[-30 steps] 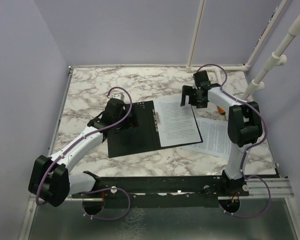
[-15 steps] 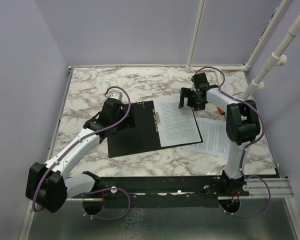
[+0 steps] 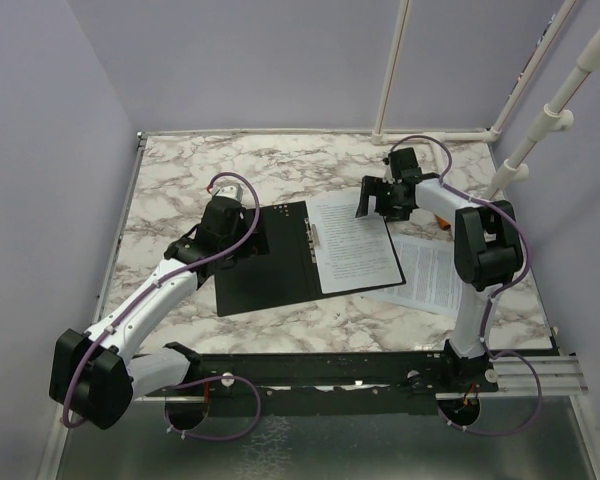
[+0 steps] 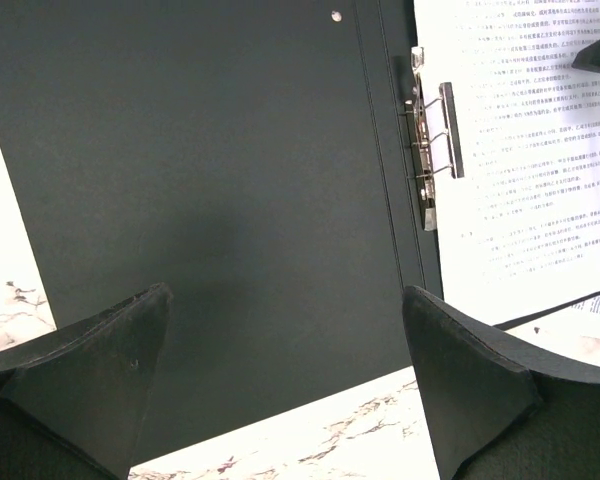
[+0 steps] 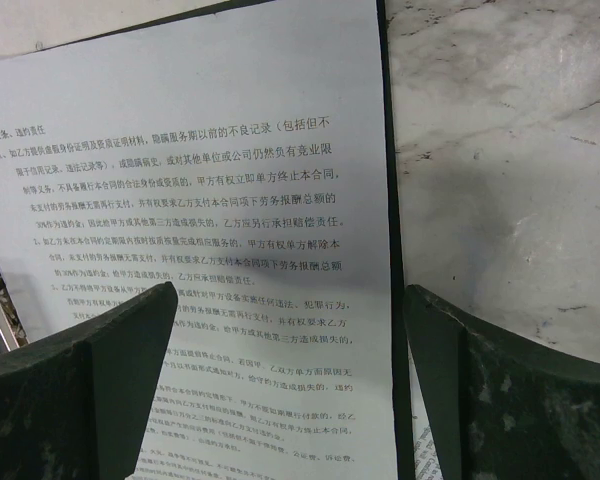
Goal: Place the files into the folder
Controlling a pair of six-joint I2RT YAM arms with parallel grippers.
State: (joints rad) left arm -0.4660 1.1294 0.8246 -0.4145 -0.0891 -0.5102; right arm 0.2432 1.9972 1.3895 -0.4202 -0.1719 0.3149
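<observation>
The folder (image 3: 265,265) lies open on the marble surface (image 3: 180,180), black inner faces up, with its metal clip (image 3: 314,238) by the spine. One printed sheet (image 3: 350,245) already rests flat on the folder's right half, its left edge near the clip. The second sheet (image 3: 435,280) still lies on the surface just to the right. Its near edge meets the folder's right border, and whether it slips under that border cannot be told.

I judge the task about half done: one file is placed. The other must still be brought in, and the cover probably closed.

The left claw (image 4: 287,293) hovers over the folder's bare left half with its fingers spread wide, holding nothing. The right claw (image 5: 292,292) hangs over the far right part of the placed sheet, also spread and empty.

Compared with a second ago, folder and sheets lie unchanged. The right claw has edged slightly leftward over the sheet. The left arm has shifted its claw only slightly, its elbow swinging down toward the near edge.
</observation>
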